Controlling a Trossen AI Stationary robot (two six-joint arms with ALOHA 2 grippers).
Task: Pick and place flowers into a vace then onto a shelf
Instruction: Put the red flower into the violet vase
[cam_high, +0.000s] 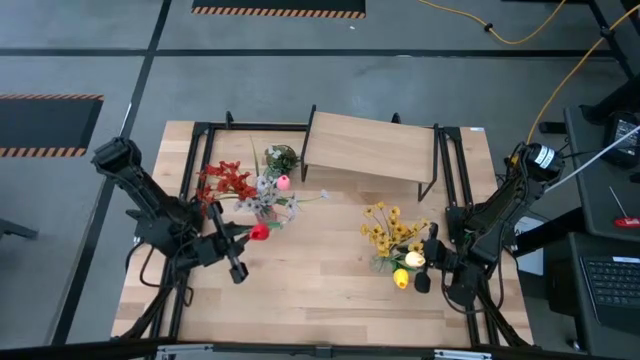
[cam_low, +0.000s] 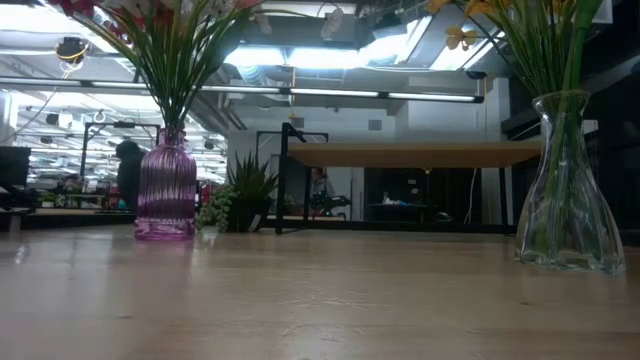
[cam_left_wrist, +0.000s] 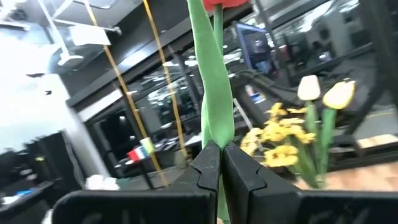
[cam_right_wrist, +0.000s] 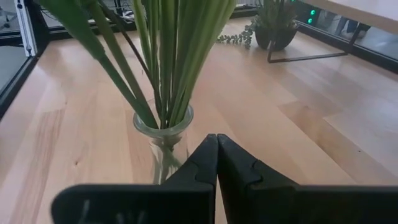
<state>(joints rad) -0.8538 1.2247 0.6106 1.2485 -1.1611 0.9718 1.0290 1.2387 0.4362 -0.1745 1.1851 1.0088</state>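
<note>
My left gripper is shut on a red tulip and holds it above the table, just near of the purple vase. That vase holds red clusters, white blossoms and a pink bud. At the right, a clear glass vase holds yellow blooms and white and yellow tulip buds. My right gripper is shut, close before this clear vase with nothing between its fingers. The shelf stands at the far edge on black legs. My left gripper does not show in the low view. My left gripper pinches the red tulip's green stem and leaf between its two fingertips. The fingers come about level from the table's left and lie across the stem. The red bud stands above the fingers, a short piece of stem shows below them, and the flower is lifted clear of the table.
A small green leafy plant in a pot stands beside the shelf's left leg. Black frame rails run along the table's left and right sides. Bare wood lies between the two vases and toward the near edge.
</note>
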